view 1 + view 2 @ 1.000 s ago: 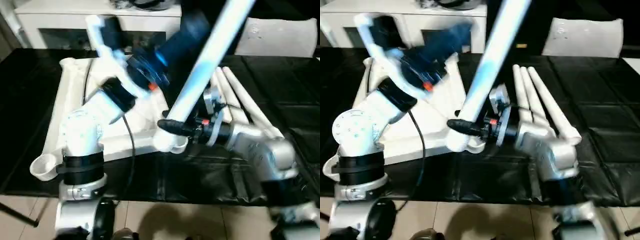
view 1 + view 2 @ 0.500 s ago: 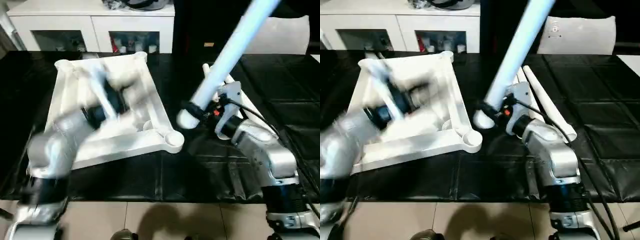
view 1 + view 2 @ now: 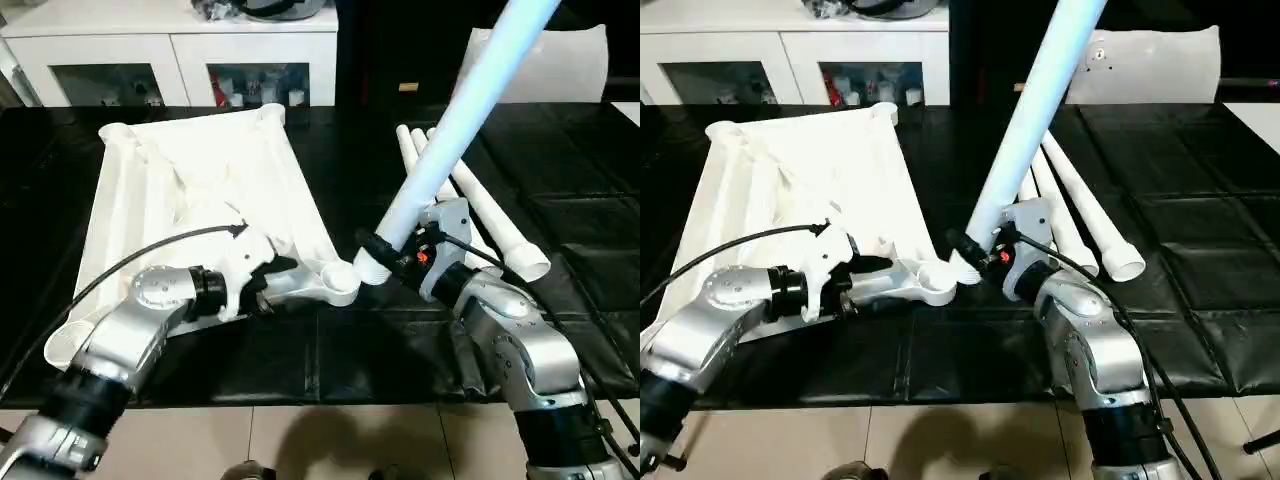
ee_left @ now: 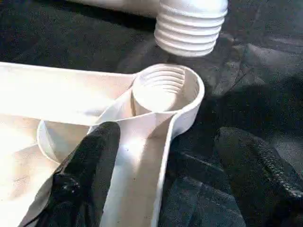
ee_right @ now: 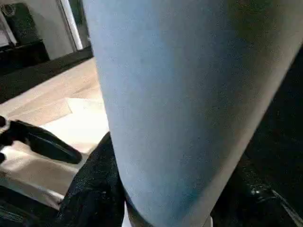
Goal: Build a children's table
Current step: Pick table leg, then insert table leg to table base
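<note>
- Black cloth (image 3: pixel 330 350) covers the work surface; white cabinets (image 3: pixel 170 60) with glass fronts stand behind it, pale floor tiles in front.
- Tabletop (image 3: pixel 190 190) lies upside down on the cloth's left half, ribbed underside up. It sits flat.
- Held leg (image 3: pixel 1025 140) slants up and away out of frame, its threaded lower end (image 4: pixel 191 26) hanging just above and beside the near corner socket (image 4: pixel 163 87), not yet in it. Half a second back that end was higher up, so it has closed on the socket.
- Three spare legs (image 3: pixel 480 205) lie side by side on the cloth to the right, behind the right arm.
- Right gripper (image 3: pixel 975 255) is clamped around the held leg close to its threaded end.
- Left gripper (image 4: pixel 165 175) has swung down from over the tabletop to the near corner; its fingers (image 4: pixel 90 165) are spread, straddling the rim just behind the socket, one on the rib side, the other over the cloth.
- Judgement: the setup for seating the first leg is nearly complete. The leg tilts strongly against the socket's axis, so it likely needs righting before the threads can catch.
</note>
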